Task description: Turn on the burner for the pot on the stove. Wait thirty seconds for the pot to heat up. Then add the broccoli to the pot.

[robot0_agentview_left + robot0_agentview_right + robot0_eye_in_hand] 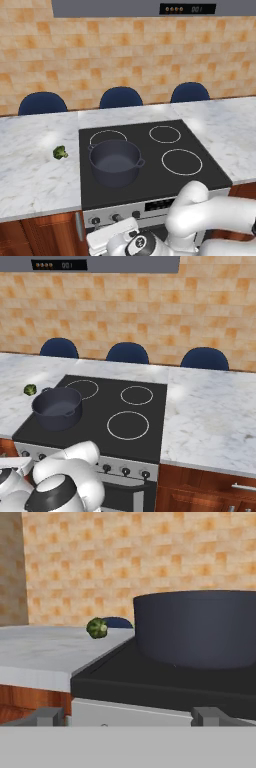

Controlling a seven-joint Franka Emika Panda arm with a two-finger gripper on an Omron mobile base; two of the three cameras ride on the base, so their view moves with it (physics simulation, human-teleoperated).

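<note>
Right now the tool point(128, 716) is held wide open, low by the stove point(200, 175) front. The pot point(115, 161) sits front-left, the broccoli point(60, 152) on the tabletop point(30, 175). The wrong knob could be turned

Blue-grey pot point(115, 161) on black stove point(200, 165) — white rings; green broccoli point(60, 152); white-grey marbled counter point(30, 170).

Glossy white rounded arm point(200, 215) segments, dark joint caps, grey end effector point(127, 716) fingertips.
</note>
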